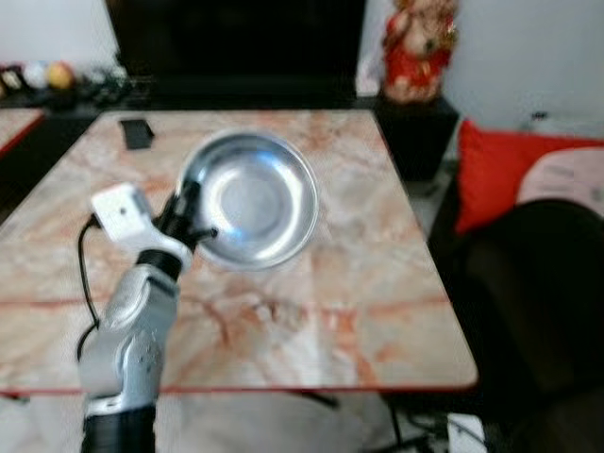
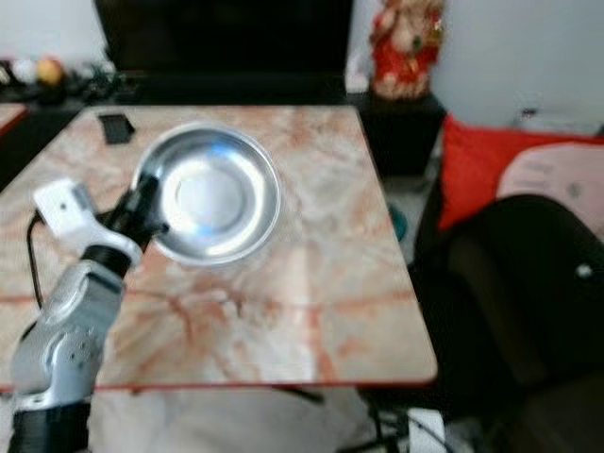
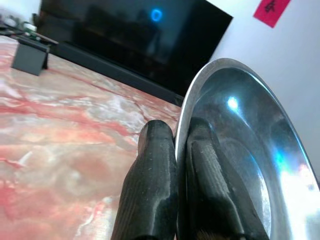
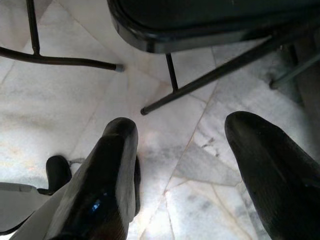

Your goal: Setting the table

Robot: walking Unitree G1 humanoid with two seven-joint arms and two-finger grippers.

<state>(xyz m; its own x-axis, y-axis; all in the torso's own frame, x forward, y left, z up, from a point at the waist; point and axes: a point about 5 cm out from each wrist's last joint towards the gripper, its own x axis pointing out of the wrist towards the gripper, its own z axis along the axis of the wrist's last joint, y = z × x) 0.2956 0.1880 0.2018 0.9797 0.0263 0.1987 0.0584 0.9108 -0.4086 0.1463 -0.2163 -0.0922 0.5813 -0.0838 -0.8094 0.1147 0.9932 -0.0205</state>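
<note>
— One steel bowl (image 1: 253,198) is all I'm carrying; my left gripper (image 3: 175,150) has both fingers pinched tight on its near-left rim, holding it tilted above the marble table (image 1: 377,311), toward the far middle.

— And the right gripper (image 4: 180,150)?

— I see its fingers spread wide with nothing between them, over pale floor tiles (image 4: 75,100) and thin black chair legs (image 4: 200,82).

— The room?

— A small black object (image 1: 137,133) on the far-left tabletop, a dark screen (image 1: 236,42) beyond, a red figurine (image 1: 415,47) far right, a red cushion (image 1: 500,170) at right.
</note>
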